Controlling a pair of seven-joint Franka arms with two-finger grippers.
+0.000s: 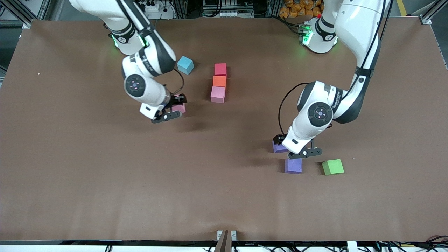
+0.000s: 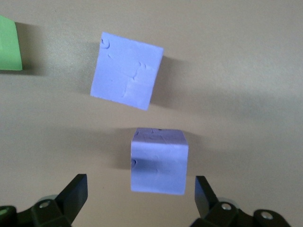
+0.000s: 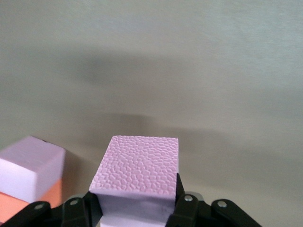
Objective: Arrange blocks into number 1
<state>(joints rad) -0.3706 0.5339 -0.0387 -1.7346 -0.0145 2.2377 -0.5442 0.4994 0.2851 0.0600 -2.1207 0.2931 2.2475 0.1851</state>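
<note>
A red block [image 1: 220,69], an orange block [image 1: 219,81] and a pink block [image 1: 218,94] form a straight column mid-table, the pink one nearest the front camera. My right gripper [image 1: 176,104] [image 3: 137,210] is shut on the second pink block [image 1: 180,109] [image 3: 137,170], beside that column toward the right arm's end. The column's pink block [image 3: 31,165] and orange block [image 3: 49,196] also show in the right wrist view. My left gripper [image 1: 280,142] [image 2: 140,196] is open low over a purple block [image 1: 279,147] [image 2: 159,161], touching nothing. A second purple block [image 1: 293,166] [image 2: 127,71] lies nearer the camera.
A green cube [image 1: 333,167] [image 2: 9,43] rests beside the nearer purple block, toward the left arm's end. A light blue cube [image 1: 185,65] stands close to the right arm's elbow, farther from the camera than the held pink block.
</note>
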